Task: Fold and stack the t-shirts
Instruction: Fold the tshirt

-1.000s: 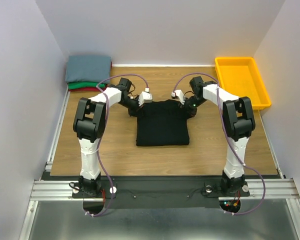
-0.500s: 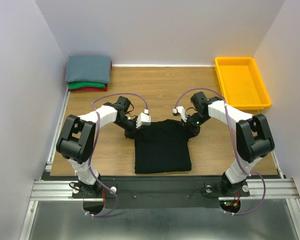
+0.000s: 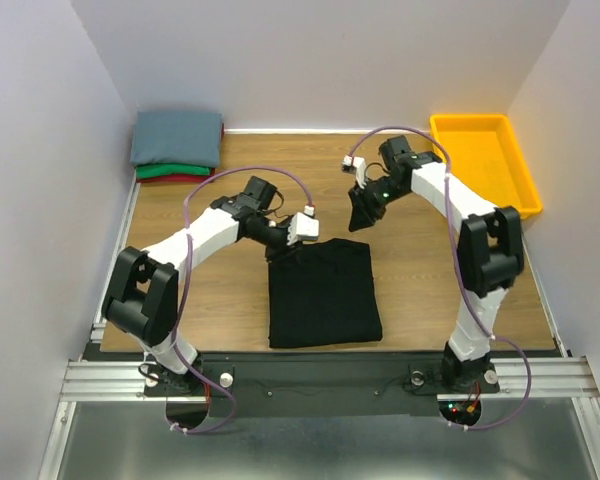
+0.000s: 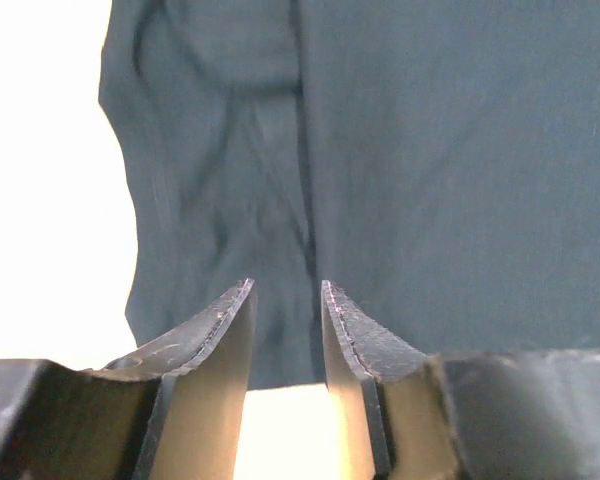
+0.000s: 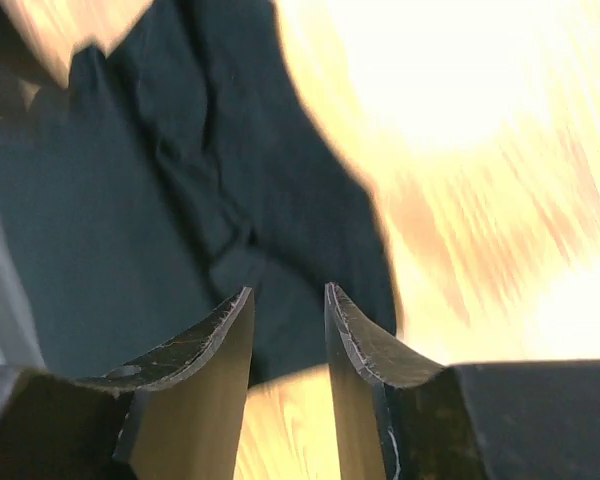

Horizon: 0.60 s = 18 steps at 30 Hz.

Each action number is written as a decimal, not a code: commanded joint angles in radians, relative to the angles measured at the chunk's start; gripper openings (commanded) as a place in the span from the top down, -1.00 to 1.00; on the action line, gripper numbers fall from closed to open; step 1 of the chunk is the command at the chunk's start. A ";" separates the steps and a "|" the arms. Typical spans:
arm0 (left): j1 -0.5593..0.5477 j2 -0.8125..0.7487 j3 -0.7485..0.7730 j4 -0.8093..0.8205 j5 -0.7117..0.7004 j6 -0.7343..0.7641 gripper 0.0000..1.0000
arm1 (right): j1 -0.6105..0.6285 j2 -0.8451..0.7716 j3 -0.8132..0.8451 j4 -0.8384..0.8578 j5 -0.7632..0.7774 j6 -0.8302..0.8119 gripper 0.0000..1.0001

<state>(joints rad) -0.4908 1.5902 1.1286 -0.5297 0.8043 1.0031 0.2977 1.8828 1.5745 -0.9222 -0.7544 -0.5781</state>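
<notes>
1. The light brown wooden table (image 3: 420,290) carries everything. The large plain black t-shirt (image 3: 323,292) lies near its middle, toward the near edge, folded into a rough rectangle.
2. A yellow plastic bin (image 3: 477,160) sits at the far right corner, well apart from the shirt.
3. The finished stack is at the far left corner: a folded slate grey-blue tee (image 3: 177,137) on top, a green one (image 3: 165,171) under it and a red one (image 3: 185,180) at the bottom.
4. The left gripper (image 4: 285,290) hangs low over the black shirt's far left corner. Its jaws are partly spread with nothing between them, and rumpled cloth lies just beyond the tips.
5. The right gripper (image 5: 285,295) is up over bare wood just past the shirt's far right corner, also partly spread and empty. Its own view is smeared, so I can't make out finer detail.
6. To my eye the fold is laid down, but the shirt is not yet on the stack.
7. What worries me:
   - The far left corner looks creased and bunched, so the layers may spring open.
   - The left fingers are so close that a careless lift could snag the cloth and drag the fold askew.
   - Carrying it to the stack means a long way leftward, and a grip on only the top layer would let the bundle unfold.
</notes>
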 commanded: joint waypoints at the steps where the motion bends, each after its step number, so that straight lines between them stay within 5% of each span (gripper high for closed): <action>1: -0.069 0.046 0.055 0.086 0.010 -0.090 0.10 | 0.003 0.143 0.125 0.094 -0.129 0.148 0.20; 18: -0.198 0.232 0.068 0.221 -0.065 -0.189 0.01 | 0.041 0.395 0.119 0.315 -0.207 0.351 0.21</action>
<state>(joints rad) -0.6849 1.8202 1.1721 -0.3454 0.7509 0.8379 0.3298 2.2440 1.7035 -0.6975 -0.9257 -0.2817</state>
